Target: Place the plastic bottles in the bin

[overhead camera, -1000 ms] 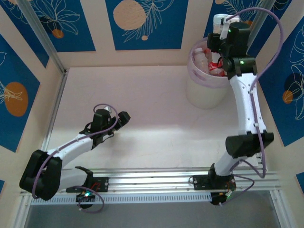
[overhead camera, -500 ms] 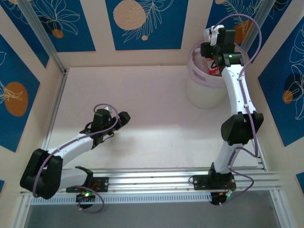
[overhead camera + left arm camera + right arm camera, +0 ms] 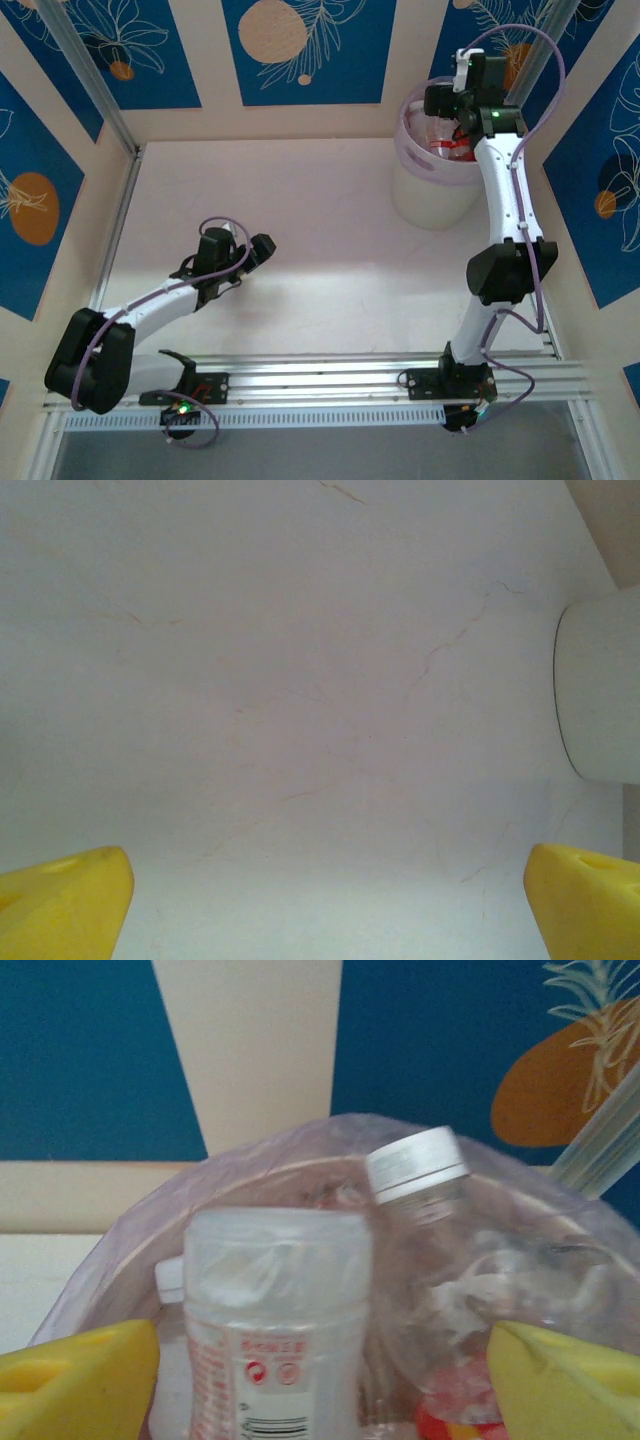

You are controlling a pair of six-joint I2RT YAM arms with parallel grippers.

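Yellow-fingered right gripper (image 3: pixel 322 1375) stands wide apart over the bin (image 3: pixel 412 152), gripping nothing. A clear red-printed bottle (image 3: pixel 275 1300) and a white-capped bottle (image 3: pixel 420 1175) lie inside the bin just below it. Left gripper (image 3: pixel 325 900) is fully spread above the bare table (image 3: pixel 300 680), holding nothing.

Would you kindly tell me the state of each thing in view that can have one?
bin: upright on the table, holding bottles.
plastic bottles: inside the bin, jumbled.
white-capped bottle: cap on, leaning in the bin.
left gripper: open, empty, over bare table.
right gripper: open above the bin, gripping nothing.
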